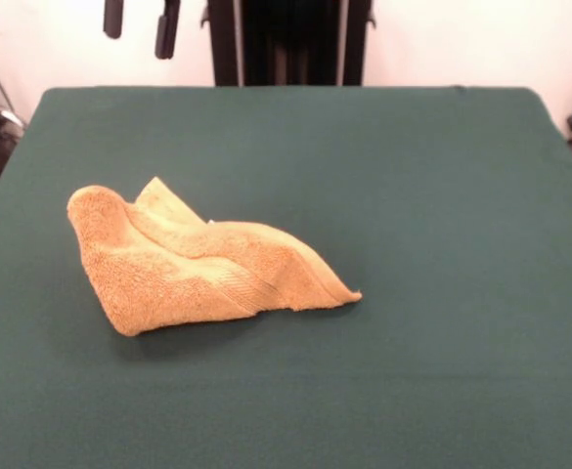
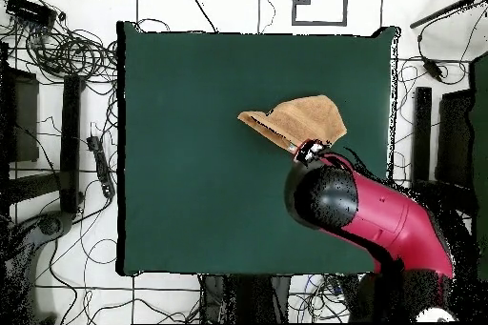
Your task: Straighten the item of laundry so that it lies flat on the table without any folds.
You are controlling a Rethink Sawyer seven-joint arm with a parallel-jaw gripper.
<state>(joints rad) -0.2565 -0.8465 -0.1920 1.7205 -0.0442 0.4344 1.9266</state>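
The orange-tan towel (image 1: 198, 259) lies crumpled and folded over itself on the left middle of the dark green table (image 1: 413, 195), with one corner pointing right. A woven border band shows along its front edge. My gripper (image 1: 141, 24) hangs at the top edge, high above the table's far side and behind the towel; its two black fingers stand apart with nothing between them. In the overhead view the towel (image 2: 300, 121) lies right of the table's (image 2: 191, 150) middle, and the gripper covers part of the towel's near edge.
The black pedestal (image 1: 290, 39) stands at the table's far side. Cables (image 2: 67, 54) and equipment lie on the floor around the table. A black stand (image 2: 424, 131) is beside the table's right edge in the overhead view.
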